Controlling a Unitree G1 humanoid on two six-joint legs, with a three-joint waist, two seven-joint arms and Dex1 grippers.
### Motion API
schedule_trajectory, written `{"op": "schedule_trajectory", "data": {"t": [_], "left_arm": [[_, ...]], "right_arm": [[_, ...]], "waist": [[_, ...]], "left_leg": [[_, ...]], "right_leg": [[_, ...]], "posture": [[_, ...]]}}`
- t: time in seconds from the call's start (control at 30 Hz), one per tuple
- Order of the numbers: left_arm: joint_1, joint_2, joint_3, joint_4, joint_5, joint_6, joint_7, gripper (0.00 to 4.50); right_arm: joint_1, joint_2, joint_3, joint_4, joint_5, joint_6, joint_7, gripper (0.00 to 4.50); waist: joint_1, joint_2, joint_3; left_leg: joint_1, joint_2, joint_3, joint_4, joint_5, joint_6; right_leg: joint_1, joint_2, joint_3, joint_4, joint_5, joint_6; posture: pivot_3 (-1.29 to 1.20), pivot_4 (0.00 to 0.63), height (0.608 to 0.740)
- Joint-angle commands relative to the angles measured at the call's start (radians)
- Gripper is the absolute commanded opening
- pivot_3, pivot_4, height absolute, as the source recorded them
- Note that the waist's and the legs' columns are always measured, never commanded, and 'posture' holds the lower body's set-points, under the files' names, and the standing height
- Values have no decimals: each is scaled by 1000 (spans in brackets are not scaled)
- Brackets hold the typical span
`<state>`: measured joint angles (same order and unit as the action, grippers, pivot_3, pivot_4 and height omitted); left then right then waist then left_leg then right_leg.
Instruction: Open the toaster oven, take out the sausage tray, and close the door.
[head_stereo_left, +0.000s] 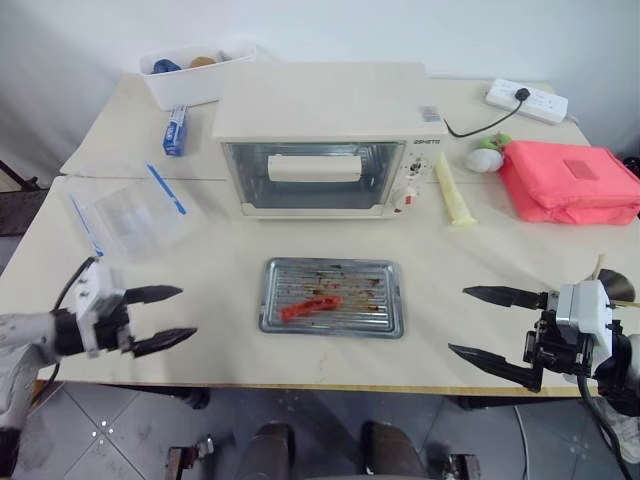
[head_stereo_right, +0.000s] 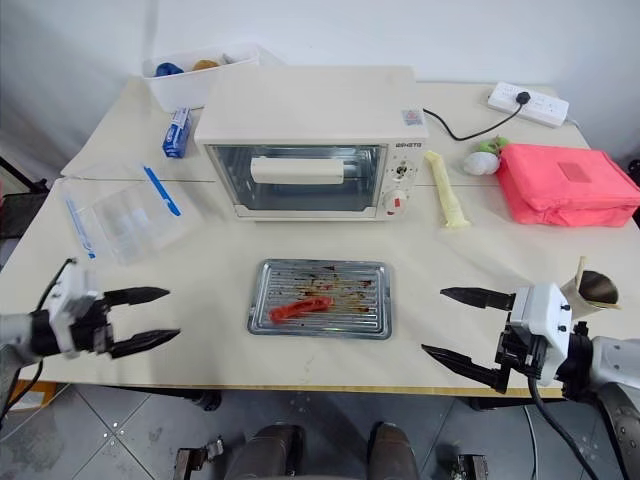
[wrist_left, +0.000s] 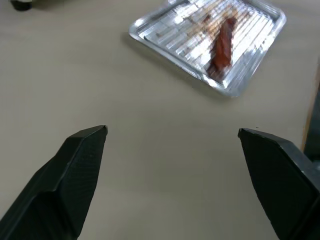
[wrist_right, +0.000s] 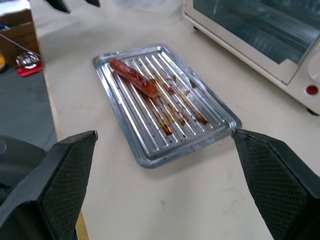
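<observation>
Sausage tray (head_stereo_left: 333, 297) with one sausage (head_stereo_left: 310, 307), one toaster oven (head_stereo_left: 328, 137), door (head_stereo_left: 311, 174) shut

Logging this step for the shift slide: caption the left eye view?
Tray with sausage out on table, oven door shut, both grippers open.

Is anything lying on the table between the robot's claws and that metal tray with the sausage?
Nothing visible: bare table lies between the sausage tray and both the left gripper and the right gripper.
</observation>
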<state>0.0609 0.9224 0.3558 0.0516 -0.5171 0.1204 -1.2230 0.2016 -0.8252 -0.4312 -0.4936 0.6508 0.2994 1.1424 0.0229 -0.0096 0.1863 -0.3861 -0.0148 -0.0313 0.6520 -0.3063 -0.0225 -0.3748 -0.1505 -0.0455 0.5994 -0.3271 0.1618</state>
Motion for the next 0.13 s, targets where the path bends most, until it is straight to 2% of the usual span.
{"op": "schedule_trajectory", "data": {"t": [0.03, 0.13], "left_arm": [[19, -37, 63, -29, 38, -215, -31, 4455], [4, -83, 75, -36, 49, -254, 29, 4455]], "right_arm": [[-43, -5, 25, -2, 24, -7, 9, 4500], [-69, 11, 54, 7, 9, -22, 5, 4500]], "waist": [[1, 0, 0], [4, 0, 0]], "left_leg": [[0, 0, 0, 0, 0, 0], [0, 0, 0, 1, 0, 0]], "right_leg": [[0, 0, 0, 0, 0, 0], [0, 0, 0, 0, 1, 0]], "posture": [[0, 150, 740], [0, 150, 740]]}}
